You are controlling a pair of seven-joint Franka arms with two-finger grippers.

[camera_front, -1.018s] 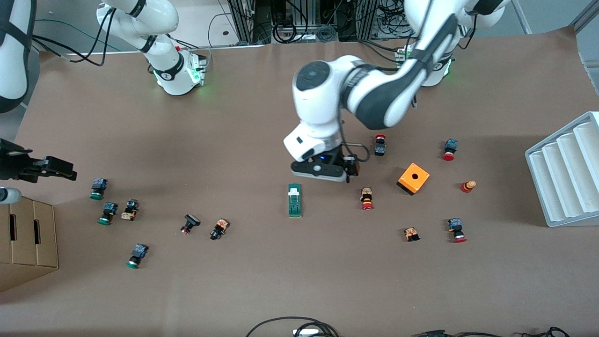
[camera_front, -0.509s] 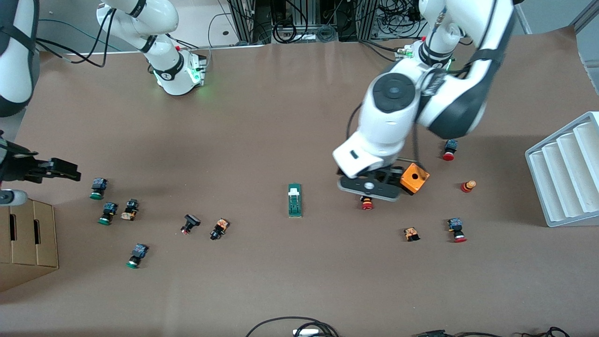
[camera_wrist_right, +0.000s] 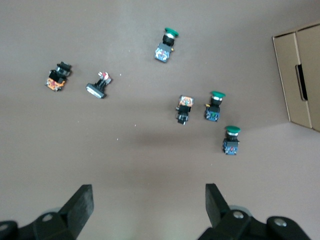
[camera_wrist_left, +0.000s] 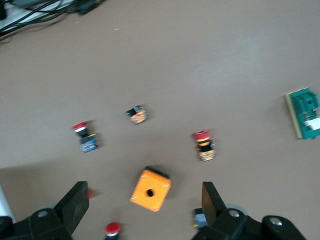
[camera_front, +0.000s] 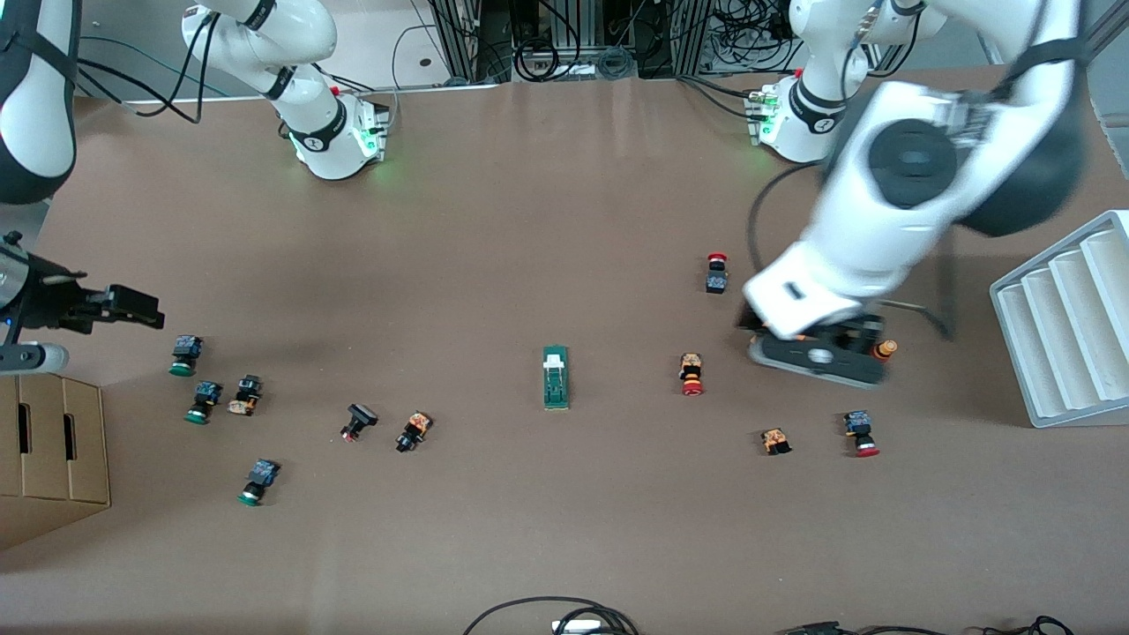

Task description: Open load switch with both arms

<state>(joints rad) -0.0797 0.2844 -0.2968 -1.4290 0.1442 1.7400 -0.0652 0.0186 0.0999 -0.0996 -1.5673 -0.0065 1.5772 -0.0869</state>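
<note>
The load switch (camera_front: 556,377), a narrow green block with a white sliding piece, lies alone in the middle of the table; it also shows at the edge of the left wrist view as the load switch (camera_wrist_left: 305,113). My left gripper (camera_front: 818,358) hangs open toward the left arm's end of the table, well away from the switch. It is over the orange box (camera_wrist_left: 150,190), which the hand hides in the front view. My left gripper (camera_wrist_left: 142,202) holds nothing. My right gripper (camera_front: 132,304) is open and empty at the right arm's end, over bare table (camera_wrist_right: 148,202).
Small push buttons lie scattered: green-capped ones (camera_wrist_right: 215,106) near a cardboard box (camera_front: 53,450) at the right arm's end, red-capped ones (camera_front: 691,374) around the orange box. A white ridged tray (camera_front: 1067,317) stands at the left arm's end. Cables (camera_front: 551,617) lie at the near edge.
The left arm has swung away from beside the load switch toward its own end, and is still moving, passing over the orange box. The right gripper has crept slightly inward. The load switch has not moved.
</note>
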